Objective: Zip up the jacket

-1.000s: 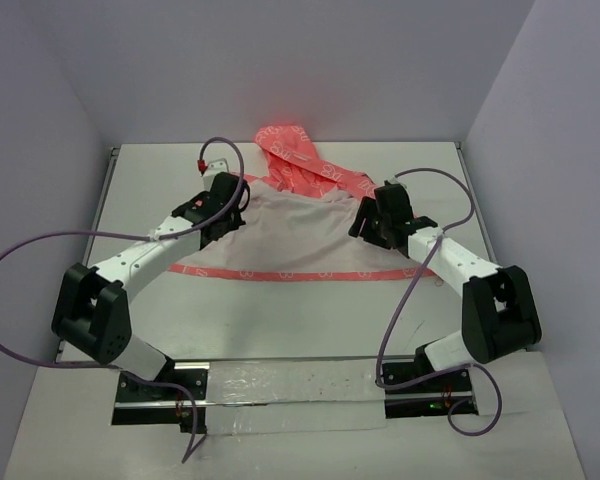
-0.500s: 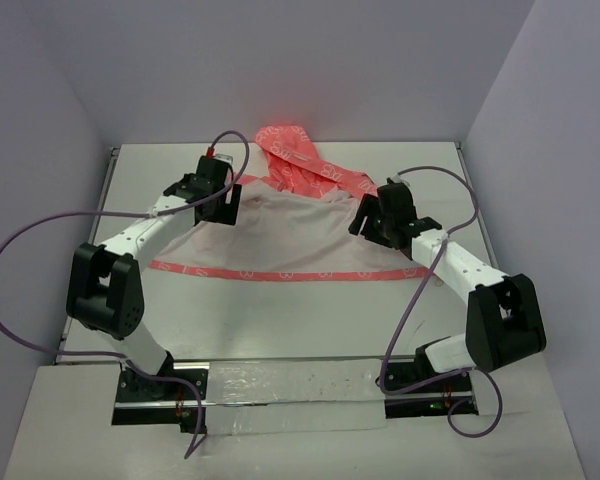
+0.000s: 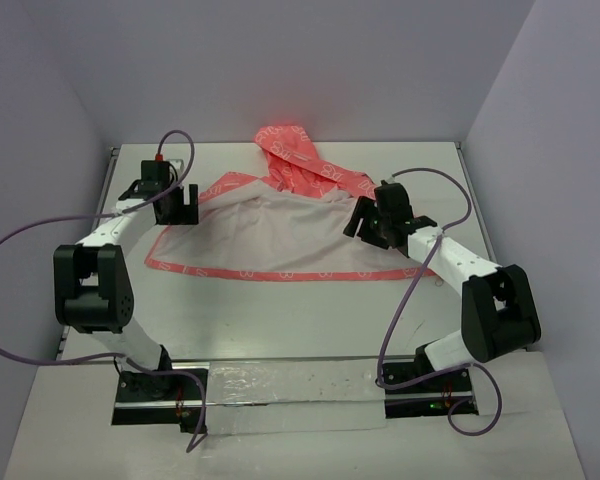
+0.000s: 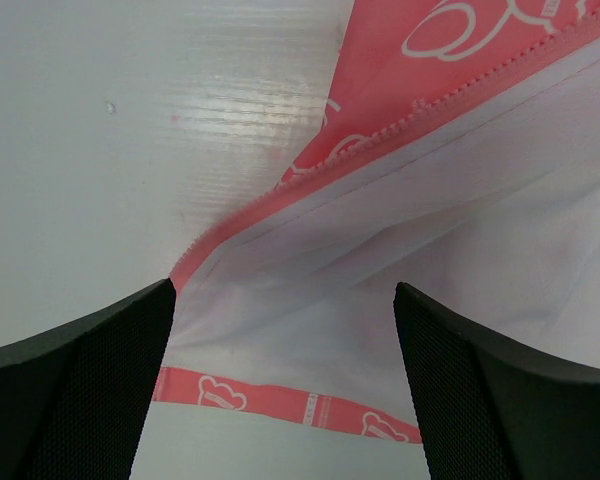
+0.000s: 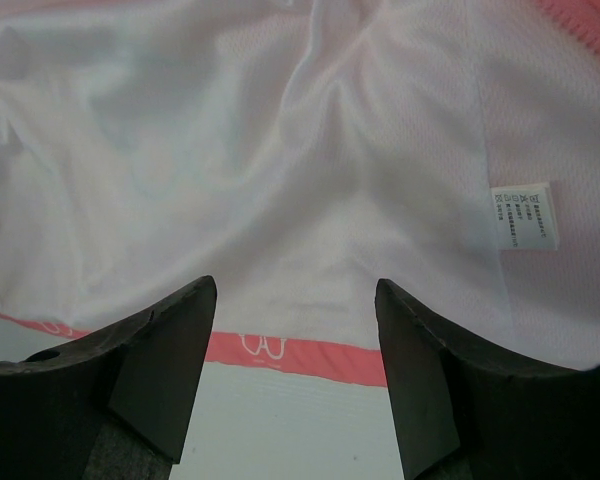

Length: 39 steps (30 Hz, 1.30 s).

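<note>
Jacket (image 3: 280,235) lies spread open with its pale lining up, across the far middle of the table (image 3: 280,330). Its hood (image 3: 290,150) is bunched against the far edge, and its pink hem band (image 3: 280,273) runs along the near side.

It looks thin, light and limp. It should fold and slide on the smooth table rather than hold any shape, so a pull at one spot will likely drag the whole cloth. The firmest places to grip are probably the stitched front edges. The zipper teeth (image 4: 420,110) run along the left one, which curls over toward the table's left edge. The matching edge lies on the right side, well apart, so both must be brought together before any zipping. No slider shows in these views.

The left gripper (image 4: 284,292) hangs spread wide over that left corner of the cloth, pinching nothing. The right gripper (image 5: 295,285) is spread too, above the lining near the hem and empty, with a care label (image 5: 525,215) off to its right.

Little else is about. The purple cables (image 3: 420,290) loop off the arms and a glossy strip (image 3: 290,385) lies between the bases. The jacket's own loose folds and the bunched hood seem the main hindrance.
</note>
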Tool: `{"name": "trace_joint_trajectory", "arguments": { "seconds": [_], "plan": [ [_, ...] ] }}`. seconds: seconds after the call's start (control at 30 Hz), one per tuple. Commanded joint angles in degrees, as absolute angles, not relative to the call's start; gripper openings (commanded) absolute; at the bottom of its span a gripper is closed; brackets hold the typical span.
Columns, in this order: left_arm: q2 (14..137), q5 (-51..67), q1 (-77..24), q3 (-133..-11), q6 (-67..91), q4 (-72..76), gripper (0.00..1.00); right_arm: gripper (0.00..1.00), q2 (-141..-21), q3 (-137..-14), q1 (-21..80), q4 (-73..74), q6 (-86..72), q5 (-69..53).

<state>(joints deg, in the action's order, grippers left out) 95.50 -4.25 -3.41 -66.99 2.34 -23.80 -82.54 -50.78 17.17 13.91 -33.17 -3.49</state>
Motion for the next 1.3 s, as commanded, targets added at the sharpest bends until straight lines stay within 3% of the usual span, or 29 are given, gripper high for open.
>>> {"name": "trace_joint_trajectory", "arguments": {
  "seconds": [0.0, 0.3, 0.6, 0.67, 0.73, 0.77, 0.83, 1.07, 1.13, 1.27],
  "plan": [
    [96.32, -0.44, -1.79, -66.37, 2.72, -18.57, 0.96, 0.73, -82.09, -51.86, 17.49, 11.59, -33.04, -3.80],
    [99.36, 5.35, 4.28, -64.60, 5.01, -14.07, 0.95, 0.73, -82.23, -52.10, 17.49, 12.20, -32.61, -3.41],
    [105.13, 9.39, 4.75, -65.93, 6.06, -17.11, 0.82, 0.73, -82.17, -51.67, 17.49, 11.78, -32.61, -3.07],
    [103.90, 9.17, 4.75, -65.93, 6.51, -18.30, 0.67, 0.73, -82.83, -52.74, 17.49, 12.34, -32.52, -2.92],
    [101.60, 8.85, 4.68, -65.83, 7.17, -18.68, 0.42, 0.73, -82.97, -53.51, 17.56, 12.81, -32.45, -2.83],
    [100.74, 8.65, 4.66, -65.83, 7.41, -18.86, 0.39, 0.73, -82.97, -53.73, 17.58, 12.90, -32.43, -2.81],
    [98.17, 7.65, 4.66, -66.26, 8.45, -20.01, 0.03, 0.73, -82.27, -53.79, 17.49, 13.08, -32.43, -2.59],
    [84.49, 3.72, -0.12, -64.64, 12.13, -24.95, 0.00, 0.73, -80.12, -56.36, 17.49, 18.03, -30.51, -0.82],
    [77.63, 0.71, -8.38, -61.76, 16.67, -25.74, 0.00, 0.74, -77.58, -59.25, 17.51, 22.11, -28.51, 0.22],
    [75.24, -9.05, -25.55, -62.48, 25.88, -31.10, 0.00, 0.76, -71.63, -60.92, 17.40, 24.97, -27.68, 4.56]
  ]
}}
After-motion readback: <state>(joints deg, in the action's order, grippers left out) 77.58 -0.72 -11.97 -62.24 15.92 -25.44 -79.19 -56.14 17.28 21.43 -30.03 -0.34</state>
